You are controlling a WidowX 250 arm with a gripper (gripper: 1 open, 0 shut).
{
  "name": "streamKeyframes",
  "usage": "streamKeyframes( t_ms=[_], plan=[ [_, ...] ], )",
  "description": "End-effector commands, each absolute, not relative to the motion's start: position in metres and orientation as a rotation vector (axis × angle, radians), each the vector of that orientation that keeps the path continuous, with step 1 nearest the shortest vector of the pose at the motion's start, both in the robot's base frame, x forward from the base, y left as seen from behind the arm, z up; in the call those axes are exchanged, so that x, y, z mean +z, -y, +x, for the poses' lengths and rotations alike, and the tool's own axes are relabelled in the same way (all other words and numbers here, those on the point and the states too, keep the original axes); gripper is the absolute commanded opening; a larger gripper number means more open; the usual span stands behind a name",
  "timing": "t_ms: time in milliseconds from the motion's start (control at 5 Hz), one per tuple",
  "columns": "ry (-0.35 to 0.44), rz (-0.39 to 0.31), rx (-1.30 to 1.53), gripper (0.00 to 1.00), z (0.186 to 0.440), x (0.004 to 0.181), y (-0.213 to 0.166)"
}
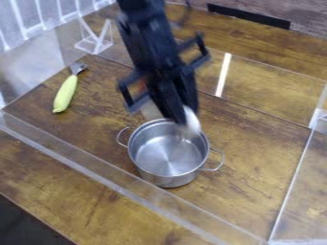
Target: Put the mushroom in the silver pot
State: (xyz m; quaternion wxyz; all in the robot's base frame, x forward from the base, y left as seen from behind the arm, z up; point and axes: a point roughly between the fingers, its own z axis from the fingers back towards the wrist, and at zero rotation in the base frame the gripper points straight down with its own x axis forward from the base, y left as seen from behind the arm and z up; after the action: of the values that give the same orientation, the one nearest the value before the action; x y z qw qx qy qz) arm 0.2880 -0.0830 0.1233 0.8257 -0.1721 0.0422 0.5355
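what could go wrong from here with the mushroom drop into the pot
The gripper hangs over the far rim of the silver pot, not its middle, so a release now might bounce the mushroom off the rim onto the table. The picture is motion-blurred, so the grip looks hard to judge; the mushroom could slip early. A low pass might knock the light pot.

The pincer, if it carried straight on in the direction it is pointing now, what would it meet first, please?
Most likely the silver pot. The pincer points steeply down, shut on the mushroom, just above the pot's far rim. Depth is uncertain from this single blurred view, so it could land inside the pot or on that rim.
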Motion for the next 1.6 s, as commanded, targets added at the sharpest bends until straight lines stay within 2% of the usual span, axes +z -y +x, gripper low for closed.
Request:
streamKeyframes(
  t_ms=[0,200,400,600,800,1000,1400],
  plan=[
    [-0.018,-0.376,1.134,0.00,0.283,0.120,0.101],
    [0.019,-0.350,1.152,0.00,0.284,0.108,0.095],
    [0.038,-0.338,1.184,1.00,0.283,0.105,0.090],
    [0.061,-0.328,1.220,0.00,0.283,0.103,0.072],
    [0.089,-0.326,1.238,1.00,0.285,0.104,0.055],
    [0.112,-0.320,1.248,1.00,0.293,0.101,0.045],
    [0.156,-0.351,1.164,1.00,0.303,0.091,0.039]
  ],
)
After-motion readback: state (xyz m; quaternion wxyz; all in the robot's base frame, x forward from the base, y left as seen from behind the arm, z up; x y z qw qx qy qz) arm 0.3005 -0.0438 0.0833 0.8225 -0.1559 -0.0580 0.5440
